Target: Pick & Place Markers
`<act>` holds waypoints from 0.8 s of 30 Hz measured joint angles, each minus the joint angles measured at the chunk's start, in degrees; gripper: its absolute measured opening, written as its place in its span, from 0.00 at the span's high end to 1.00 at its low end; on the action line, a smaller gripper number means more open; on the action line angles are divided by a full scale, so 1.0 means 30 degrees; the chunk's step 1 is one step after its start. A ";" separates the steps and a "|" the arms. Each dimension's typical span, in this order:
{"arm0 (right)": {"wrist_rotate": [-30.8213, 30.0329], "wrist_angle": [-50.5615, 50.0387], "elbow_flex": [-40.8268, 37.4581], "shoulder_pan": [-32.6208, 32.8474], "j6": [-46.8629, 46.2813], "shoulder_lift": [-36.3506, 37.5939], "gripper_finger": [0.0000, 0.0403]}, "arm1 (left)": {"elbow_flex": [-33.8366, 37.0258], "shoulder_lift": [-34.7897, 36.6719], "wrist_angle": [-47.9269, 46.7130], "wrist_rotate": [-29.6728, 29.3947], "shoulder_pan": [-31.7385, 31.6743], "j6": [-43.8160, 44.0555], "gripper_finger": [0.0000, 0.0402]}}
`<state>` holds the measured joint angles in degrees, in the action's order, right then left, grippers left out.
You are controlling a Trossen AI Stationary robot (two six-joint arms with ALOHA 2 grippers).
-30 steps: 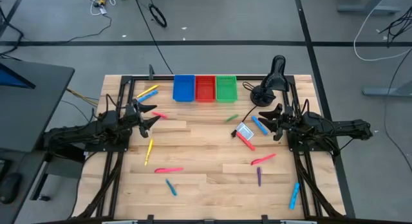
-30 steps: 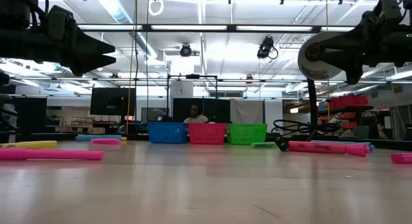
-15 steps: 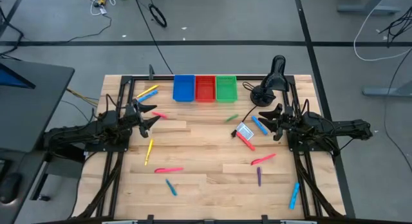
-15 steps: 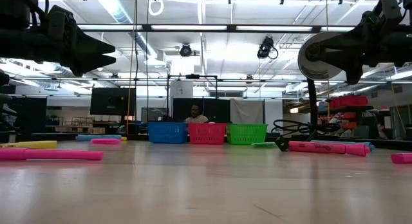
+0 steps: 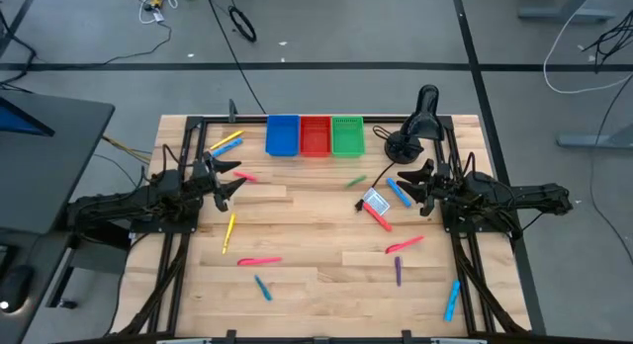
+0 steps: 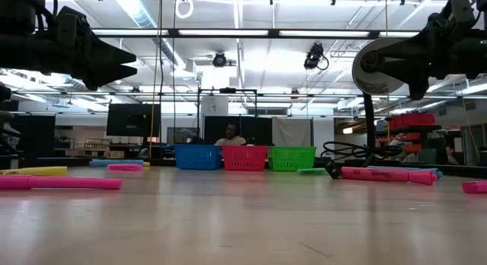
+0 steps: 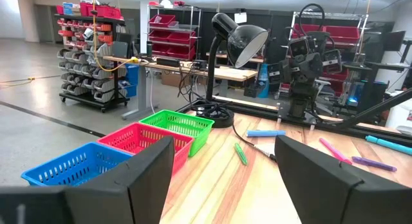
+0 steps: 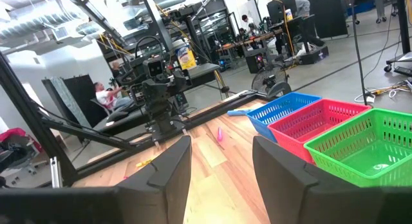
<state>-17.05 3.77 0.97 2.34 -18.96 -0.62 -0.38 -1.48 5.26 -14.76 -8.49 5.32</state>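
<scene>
Wood table [image 5: 316, 235] in a workshop, person seated far behind the bins in the low view. Blue bin [image 5: 282, 134], red bin [image 5: 316, 135], green bin [image 5: 348, 134] in a row at the far edge, black lamp [image 5: 419, 117] to their right. Markers scattered flat on the table: yellow marker [image 5: 229, 232] and pink marker [image 5: 259, 261] near the left side, red marker [image 5: 377, 216] touching the white card [image 5: 375, 200], blue marker [image 5: 399, 193] just beside the right gripper [image 5: 416, 189], purple marker [image 5: 399, 271] toward the near side. Left gripper [image 5: 233, 179] raised off the table on the left, fingers spread wide, empty. Right gripper also raised, fingers parted, holding nothing.
</scene>
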 joint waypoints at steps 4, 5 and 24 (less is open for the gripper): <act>0.0002 0.0000 0.0007 -0.0005 0.0000 0.0000 0.59 | 0.0000 -0.0004 0.0004 0.0002 -0.0003 0.0000 0.32; -0.0002 0.0000 0.0003 0.0002 0.0000 0.0000 0.59 | -0.0004 -0.0005 0.0007 0.0000 -0.0007 0.0000 0.32; -0.0002 0.0000 0.0000 0.0002 0.0000 0.0000 0.59 | 0.0000 0.0000 0.0444 -0.0357 0.0000 -0.2003 0.32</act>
<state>-17.06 3.77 0.97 2.35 -18.96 -0.62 -0.38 -1.48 6.59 -15.84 -8.49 -0.69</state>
